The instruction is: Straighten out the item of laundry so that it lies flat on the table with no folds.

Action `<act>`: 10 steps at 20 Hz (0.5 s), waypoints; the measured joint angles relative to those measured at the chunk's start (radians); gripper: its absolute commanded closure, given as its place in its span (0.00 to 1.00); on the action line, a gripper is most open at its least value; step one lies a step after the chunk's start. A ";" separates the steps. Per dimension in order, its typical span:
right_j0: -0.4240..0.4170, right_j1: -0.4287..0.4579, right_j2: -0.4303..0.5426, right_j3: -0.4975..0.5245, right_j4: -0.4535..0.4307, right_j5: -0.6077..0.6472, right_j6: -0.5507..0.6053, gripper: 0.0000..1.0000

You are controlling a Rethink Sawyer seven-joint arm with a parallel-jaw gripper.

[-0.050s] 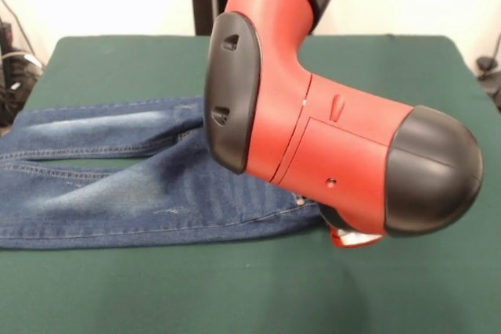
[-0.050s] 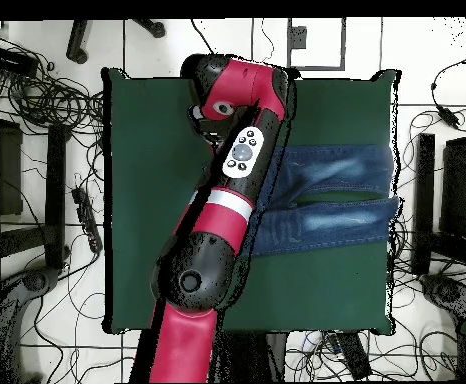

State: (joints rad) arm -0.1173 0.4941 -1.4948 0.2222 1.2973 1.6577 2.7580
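In the front view the jeans [image 1: 133, 185] lie on the green counter [image 1: 235, 287] with both legs stretched toward its left edge and mostly smooth, while the red arm [image 1: 329, 154] hides the waist part, so I cannot tell if folds remain there. Only a red bit of the tool [image 1: 351, 237] shows, and whether it is spread or pressed together I cannot tell. In the overhead view the legs reach the counter's right edge, the arm covers the waist, and no brand or writing can be read.
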 measured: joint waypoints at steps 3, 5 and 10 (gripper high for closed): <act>0.004 0.000 0.000 0.000 0.025 -0.019 0.000 0.00; 0.005 0.000 0.000 0.000 0.044 -0.025 0.000 0.00; 0.004 0.005 -0.004 -0.001 0.098 -0.029 0.000 0.00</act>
State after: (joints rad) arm -0.1128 0.4992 -1.4989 0.2215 1.3954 1.6289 2.7580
